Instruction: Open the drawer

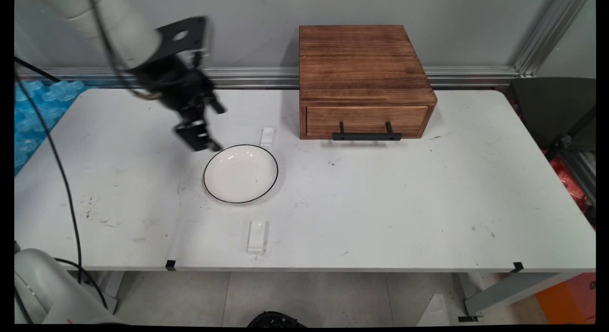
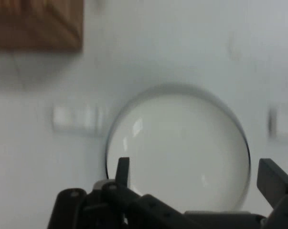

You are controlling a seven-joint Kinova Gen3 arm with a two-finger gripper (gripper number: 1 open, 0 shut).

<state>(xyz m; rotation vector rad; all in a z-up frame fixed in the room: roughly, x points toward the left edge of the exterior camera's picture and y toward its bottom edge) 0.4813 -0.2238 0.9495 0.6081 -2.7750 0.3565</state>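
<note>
We see the black gripper (image 1: 202, 134), jaws spread wide and grasping nothing, hovering at the far-left rim of a white black-rimmed plate (image 1: 240, 173) near the desk's (image 1: 380, 203) middle, the wooden drawer box (image 1: 364, 82) at its far edge.

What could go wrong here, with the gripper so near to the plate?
1. The open gripper hangs at the far left rim of the white plate; a finger might strike the rim and tip or push the plate.
2. A pushed plate could hit the clear block behind it.
</note>
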